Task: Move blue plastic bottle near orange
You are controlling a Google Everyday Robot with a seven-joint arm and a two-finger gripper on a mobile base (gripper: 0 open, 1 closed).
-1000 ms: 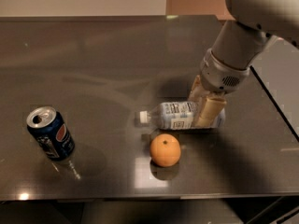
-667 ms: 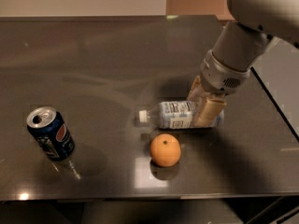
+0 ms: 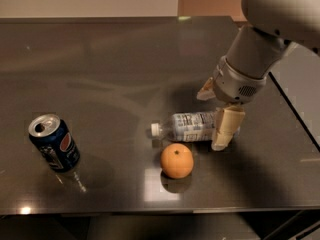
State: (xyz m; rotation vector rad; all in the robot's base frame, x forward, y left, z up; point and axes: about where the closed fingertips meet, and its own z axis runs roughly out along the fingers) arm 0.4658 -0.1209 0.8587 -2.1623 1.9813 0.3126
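Note:
The blue plastic bottle (image 3: 192, 126) lies on its side on the dark table (image 3: 110, 69), white cap pointing left. The orange (image 3: 176, 160) sits just in front of it, a small gap apart. My gripper (image 3: 216, 115) reaches down over the bottle's base end at the right. Its fingers straddle the bottle, one finger (image 3: 226, 128) in front and the other (image 3: 205, 91) behind. The jaws stand open, wider than the bottle.
A dark blue Pepsi can (image 3: 53, 142) stands upright at the front left. The table's front edge (image 3: 150, 210) runs just below the orange and its right edge (image 3: 295, 109) lies close past my arm.
The gripper's front finger has moved a little toward the camera, off the bottle's side, so the jaws are wider. The bottle has shifted slightly toward the orange; the orange and can have not moved.

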